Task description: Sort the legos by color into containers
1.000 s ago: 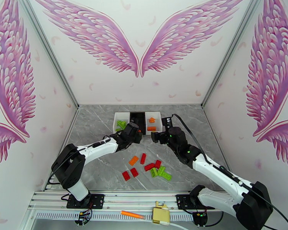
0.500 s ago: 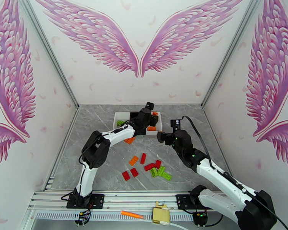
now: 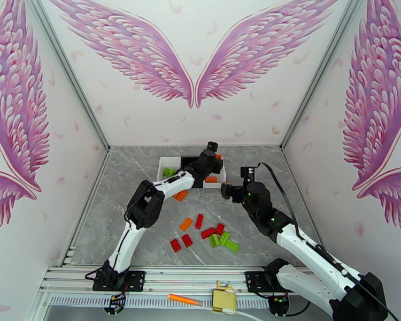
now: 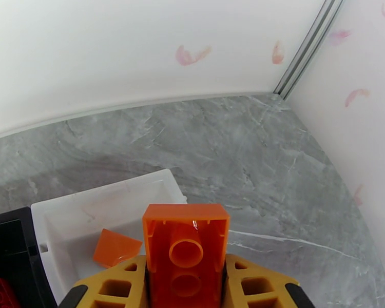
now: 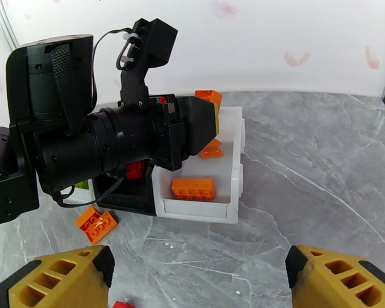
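- Legos in red, orange and green lie loose on the bench, well in front of the right tray. Two orange ones already sit inside that tray, which marks it as the orange bin.
- The left hand is clamped tight on an orange brick and hangs above the right tray. It is likely held high so the brick drops in clear of the rim.
- The right hand stands wide open and empty, in front of the tray. It seems parked out of the left arm's way.
- The black tray touches the right tray's left side. A stray orange lego lies on the bench to the tray's front left.
- A second ago the left hand was in front of the trays; it has since stretched out over the right tray. The right hand has shifted a little to the right.
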Tool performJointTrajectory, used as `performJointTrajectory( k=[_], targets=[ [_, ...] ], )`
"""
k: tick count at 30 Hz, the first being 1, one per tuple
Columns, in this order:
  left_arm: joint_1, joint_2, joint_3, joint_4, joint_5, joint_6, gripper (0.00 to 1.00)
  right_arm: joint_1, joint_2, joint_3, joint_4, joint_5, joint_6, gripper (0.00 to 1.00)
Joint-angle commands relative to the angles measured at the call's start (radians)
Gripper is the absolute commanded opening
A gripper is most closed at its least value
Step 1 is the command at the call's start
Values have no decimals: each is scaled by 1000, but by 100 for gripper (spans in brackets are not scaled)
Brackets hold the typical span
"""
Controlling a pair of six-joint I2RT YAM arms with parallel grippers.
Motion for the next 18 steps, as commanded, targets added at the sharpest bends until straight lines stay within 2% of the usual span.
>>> performJointTrajectory(
  k=[1, 6, 13, 18],
  targets=[
    [3, 16, 24, -29, -24, -5, 29, -8, 9, -12, -10, -30, 14, 93],
    [3, 5, 0, -38, -32, -5, 31, -8, 6, -16, -10, -47, 25, 93],
    [4, -66, -63, -8, -46, 19, 55, -8, 2, -14, -10, -65, 22, 93],
    [9, -150, -154, 28, -47, 22, 64, -8, 22, -12, 0, -92, 19, 94]
  ],
)
